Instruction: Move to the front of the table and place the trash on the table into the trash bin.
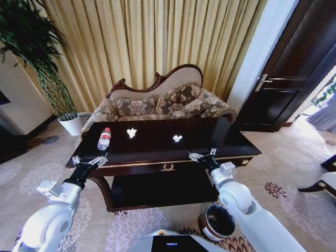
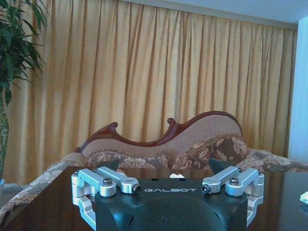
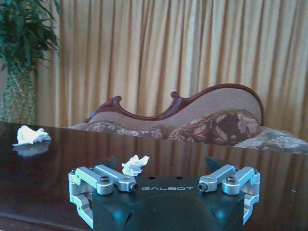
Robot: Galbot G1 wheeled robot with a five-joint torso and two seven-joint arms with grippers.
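The dark glossy table (image 1: 226,140) stands right in front of me. On its top lie a clear bottle with a red cap (image 1: 104,138) and two white crumpled paper wads (image 1: 131,133) (image 1: 177,138). My left gripper (image 1: 89,161) hovers open at the table's front left edge, just short of the bottle. At the front edge right of the gold emblem, my right gripper (image 1: 202,155) is open, with one wad (image 3: 134,165) just beyond it and the other wad (image 3: 31,135) farther off. The dark-brown trash bin (image 1: 218,222) with its black liner sits on the carpet beside my right arm.
A patterned sofa (image 1: 163,105) stands close behind the table before gold curtains. A plant in a white pot (image 1: 71,125) is at the back left, and a dark door (image 1: 286,79) at the right. Open carpet lies on both sides of the table.
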